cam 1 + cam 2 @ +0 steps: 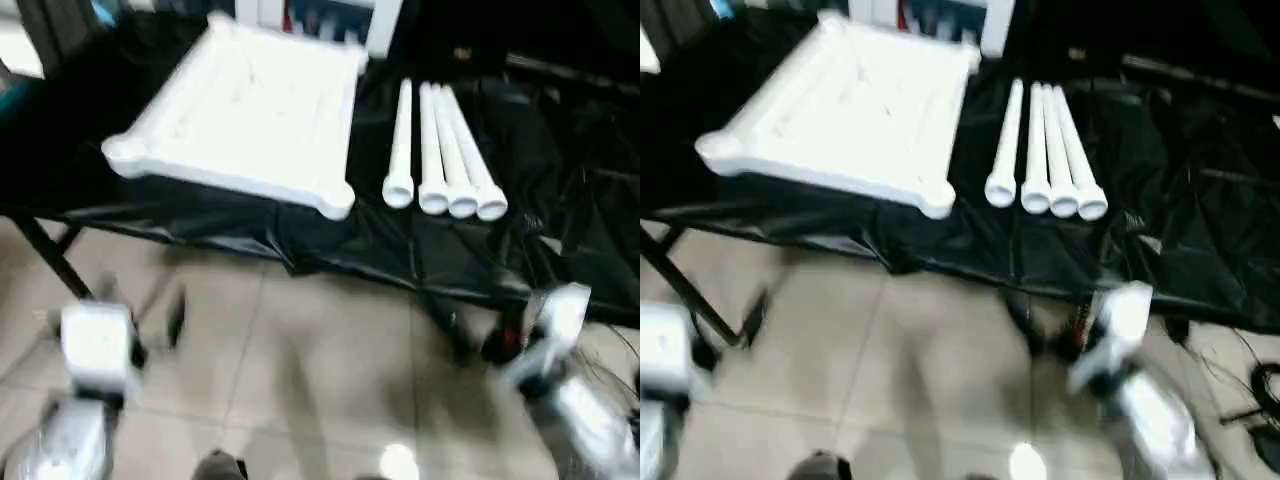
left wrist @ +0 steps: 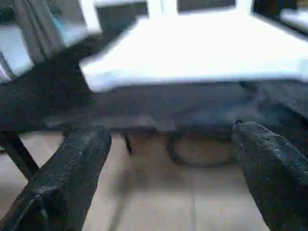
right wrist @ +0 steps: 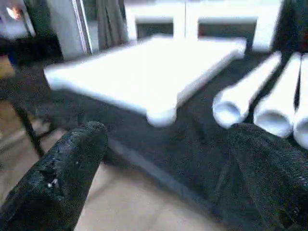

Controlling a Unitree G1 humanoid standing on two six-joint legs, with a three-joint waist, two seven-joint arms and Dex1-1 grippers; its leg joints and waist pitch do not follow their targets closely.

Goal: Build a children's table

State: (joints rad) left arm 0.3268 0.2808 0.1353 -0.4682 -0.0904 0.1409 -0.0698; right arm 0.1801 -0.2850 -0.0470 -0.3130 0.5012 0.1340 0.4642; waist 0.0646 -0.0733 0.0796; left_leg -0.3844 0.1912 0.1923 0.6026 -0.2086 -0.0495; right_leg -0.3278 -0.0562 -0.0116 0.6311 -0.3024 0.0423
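Note:
The white table top (image 1: 245,105) lies upside down on a black-covered table (image 1: 400,240), its rim and round corner sockets facing up. To its right, several white tube legs (image 1: 445,155) lie side by side, their open ends toward me. Both arms hang low in front of the table, above the floor. My left gripper (image 2: 173,163) is open, its two black fingers (image 2: 77,168) spread wide with nothing between them, facing the table's front edge. The right gripper (image 3: 168,163) is also open and empty, looking at the top's near corner (image 3: 161,115) and the leg ends (image 3: 228,108).
Black sheeting hangs over the table's front edge (image 1: 300,245). A black table leg (image 1: 50,255) slants down at the left. A white cabinet (image 3: 192,21) stands behind the table. Tiled floor (image 1: 300,370) lies between me and the table. Cables lie on the floor at right (image 1: 1255,400).

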